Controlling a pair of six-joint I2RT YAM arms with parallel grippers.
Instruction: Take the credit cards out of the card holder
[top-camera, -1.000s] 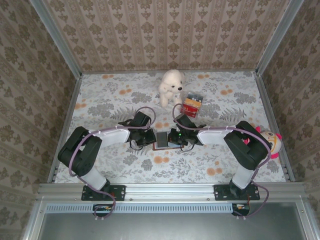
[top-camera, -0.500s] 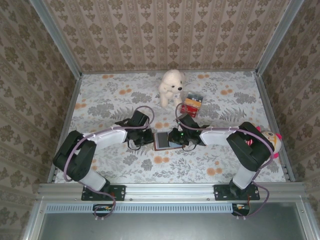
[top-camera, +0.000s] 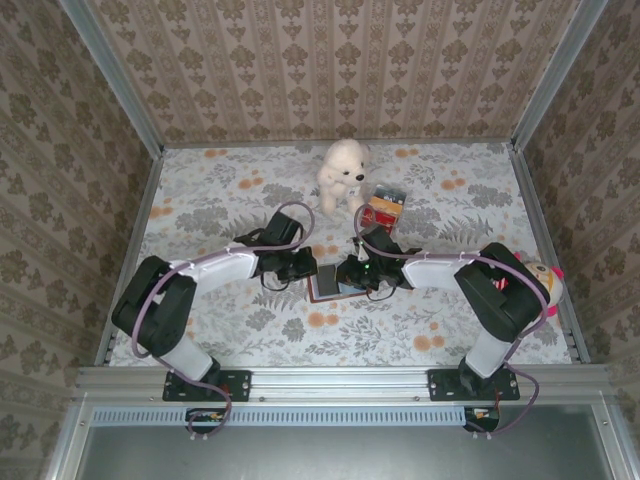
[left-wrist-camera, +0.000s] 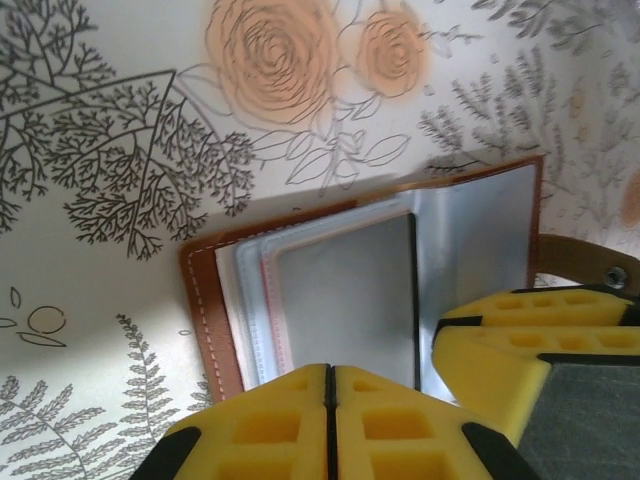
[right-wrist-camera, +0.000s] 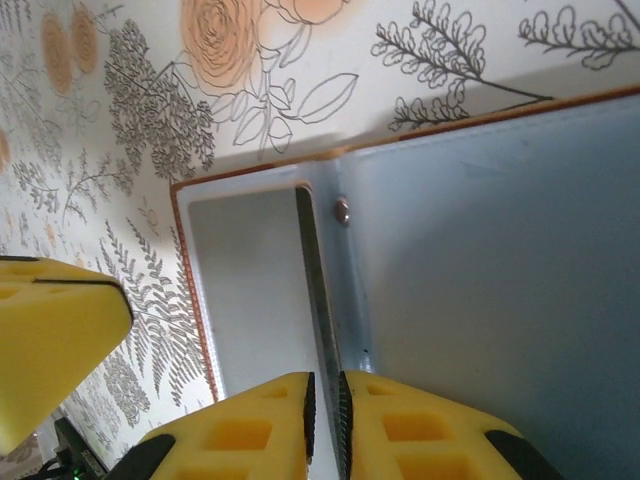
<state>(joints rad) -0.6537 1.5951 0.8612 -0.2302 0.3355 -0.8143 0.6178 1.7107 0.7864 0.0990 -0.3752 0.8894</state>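
So far nothing is out, by my reading. The card holder (top-camera: 325, 283) lies open near the middle of the surface (top-camera: 200, 210), between the left gripper (top-camera: 302, 270) and the right gripper (top-camera: 350, 276). The cards (left-wrist-camera: 262, 300) sit tucked in a pocket, so the whole removal is left to do.

From the top view comes the layout: both arms meet over the holder, while a plush dog (top-camera: 342, 172) and a striped box (top-camera: 384, 208) stand apart toward the far edge.

Closer in, the left wrist view gives what the top cannot: layered white and pinkish card edges inside the brown leather border. It also shows the left gripper pressed together at the holder's near side, with nothing visibly between its fingers.

Meanwhile the right wrist view shows pale blue lining and a thin dark edge running toward the right gripper. That gripper's fingers stand almost together with a slim gap, and I cannot tell whether they pinch that edge.
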